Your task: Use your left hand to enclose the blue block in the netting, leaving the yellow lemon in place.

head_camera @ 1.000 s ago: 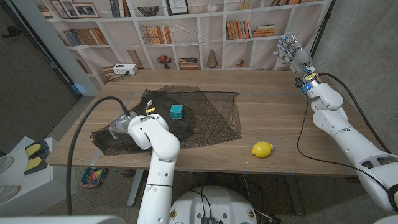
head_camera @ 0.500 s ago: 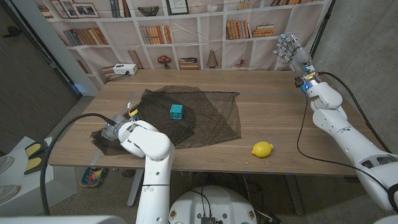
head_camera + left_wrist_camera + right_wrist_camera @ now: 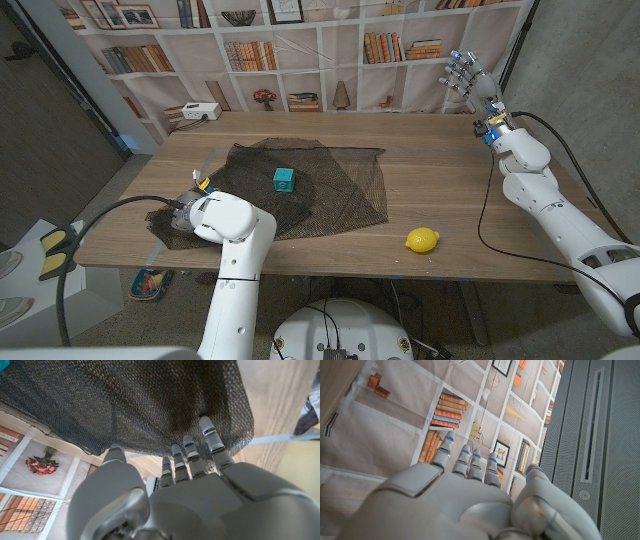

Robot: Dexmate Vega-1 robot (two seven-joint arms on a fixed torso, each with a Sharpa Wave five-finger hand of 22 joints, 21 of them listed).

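Note:
The small blue block point(image 3: 285, 178) stands on the dark netting point(image 3: 335, 190), which lies spread over the table's left middle. The yellow lemon point(image 3: 422, 239) rests on bare wood near the front edge, right of the netting. My left hand point(image 3: 184, 210) is at the netting's near-left corner, mostly hidden behind my own forearm. In the left wrist view that hand point(image 3: 192, 485) reaches over the netting point(image 3: 140, 400) with its fingers point(image 3: 210, 437) straight, slightly apart and holding nothing. My right hand point(image 3: 468, 78) is raised at the table's far right, fingers spread; the right wrist view shows this hand point(image 3: 465, 490) empty.
A white box point(image 3: 200, 111) sits at the table's point(image 3: 440, 165) far-left corner. A bookshelf-print backdrop point(image 3: 300, 50) stands behind the table. Strips of pale tape point(image 3: 280, 438) lie on the wood by the netting's corner.
My left arm has turned the hand and lowered it slightly, keeping it near the netting's near-left corner. The right hand has tilted slightly.

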